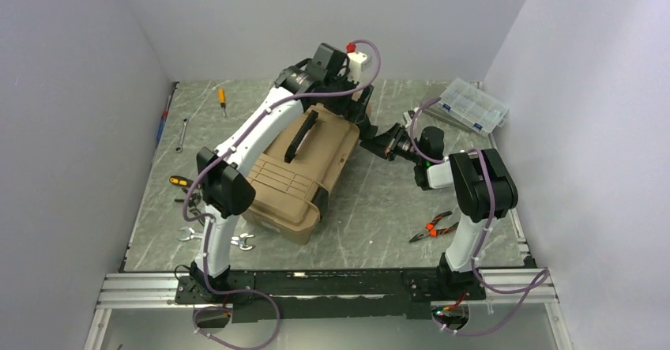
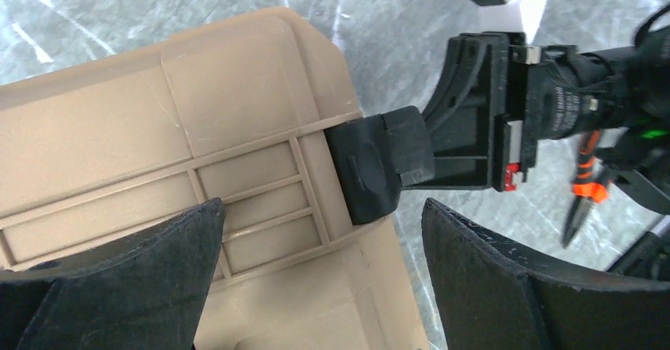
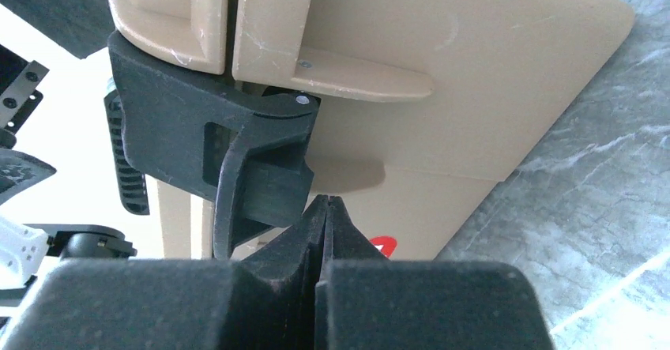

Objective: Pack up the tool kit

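While loose wrenches lie at the lower left of the worktop, the tool kit sits just left of centre, lid down, set at an angle. Over its upper-right end the left end effector hangs released, fingers spread wide and gripping nothing. Further right, the right end effector is clenched empty, its tips beside the black latch — pliers lie lower right.
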Action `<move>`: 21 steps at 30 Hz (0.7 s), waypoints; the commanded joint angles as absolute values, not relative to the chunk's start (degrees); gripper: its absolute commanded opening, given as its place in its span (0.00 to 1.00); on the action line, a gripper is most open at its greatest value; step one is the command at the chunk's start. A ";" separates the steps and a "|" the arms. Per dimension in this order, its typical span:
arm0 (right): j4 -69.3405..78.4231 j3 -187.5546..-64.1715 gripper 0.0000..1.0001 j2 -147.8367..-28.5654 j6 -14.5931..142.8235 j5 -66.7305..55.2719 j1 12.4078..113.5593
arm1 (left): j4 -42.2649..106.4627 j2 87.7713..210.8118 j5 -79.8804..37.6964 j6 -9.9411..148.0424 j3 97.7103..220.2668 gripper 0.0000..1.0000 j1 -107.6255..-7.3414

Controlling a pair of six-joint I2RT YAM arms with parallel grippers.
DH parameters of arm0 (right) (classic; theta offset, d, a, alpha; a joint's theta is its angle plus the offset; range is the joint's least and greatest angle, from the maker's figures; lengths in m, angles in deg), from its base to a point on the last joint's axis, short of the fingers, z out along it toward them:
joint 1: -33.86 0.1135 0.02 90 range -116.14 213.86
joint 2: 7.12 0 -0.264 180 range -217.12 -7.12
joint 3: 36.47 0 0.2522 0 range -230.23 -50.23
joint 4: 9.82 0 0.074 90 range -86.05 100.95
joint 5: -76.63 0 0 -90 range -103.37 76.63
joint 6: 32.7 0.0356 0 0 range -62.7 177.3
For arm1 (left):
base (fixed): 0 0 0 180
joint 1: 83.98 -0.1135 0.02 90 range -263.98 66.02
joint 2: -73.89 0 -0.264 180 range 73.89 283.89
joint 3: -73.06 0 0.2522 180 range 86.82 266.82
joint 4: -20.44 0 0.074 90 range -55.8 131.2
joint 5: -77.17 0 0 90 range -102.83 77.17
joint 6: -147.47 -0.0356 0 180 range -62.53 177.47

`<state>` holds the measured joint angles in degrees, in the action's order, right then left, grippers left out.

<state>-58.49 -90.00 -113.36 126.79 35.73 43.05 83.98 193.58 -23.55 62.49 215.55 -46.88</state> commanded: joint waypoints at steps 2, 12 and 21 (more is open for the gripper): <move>-63.78 -93.11 0.00 -108.04 123.62 34.50 43.38 | 95.69 204.64 -6.48 59.41 220.03 0.99 -43.23; -61.60 -93.57 0.00 -107.11 122.67 34.17 43.42 | 94.23 207.09 -1.28 59.09 218.37 0.99 -42.95; -48.54 -93.07 0.00 -101.37 114.52 30.13 43.40 | 93.01 208.71 -0.22 60.47 216.25 0.89 -43.13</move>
